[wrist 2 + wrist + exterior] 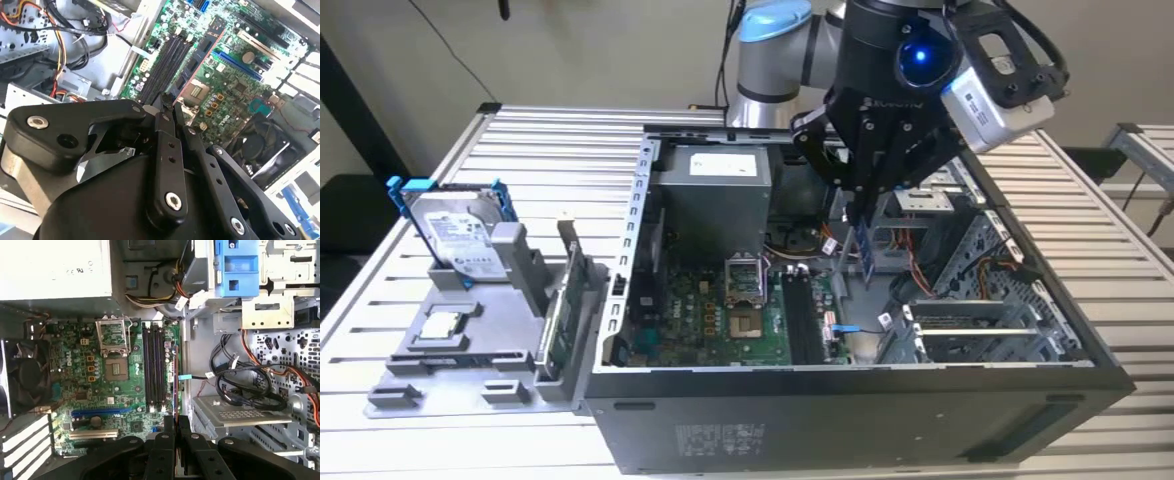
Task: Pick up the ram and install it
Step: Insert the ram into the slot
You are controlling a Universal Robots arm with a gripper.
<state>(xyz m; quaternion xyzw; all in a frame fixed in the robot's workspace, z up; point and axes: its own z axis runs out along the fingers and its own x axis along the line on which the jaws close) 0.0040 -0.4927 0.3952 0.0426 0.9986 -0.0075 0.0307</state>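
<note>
The motherboard (75, 385) is showing green in the first wrist view, with black memory slots (154, 367) striping it in parallel lines. In the second wrist view the ram (205, 47) is showing dark grey with black chips and a reddish edge, beyond the matte black gripper (171, 102). At the exterior view's left, the hard drive (454, 235) is gleaming silver between blue rails (403, 190), and the table (547, 130) is showing pale ribbed slats.
</note>
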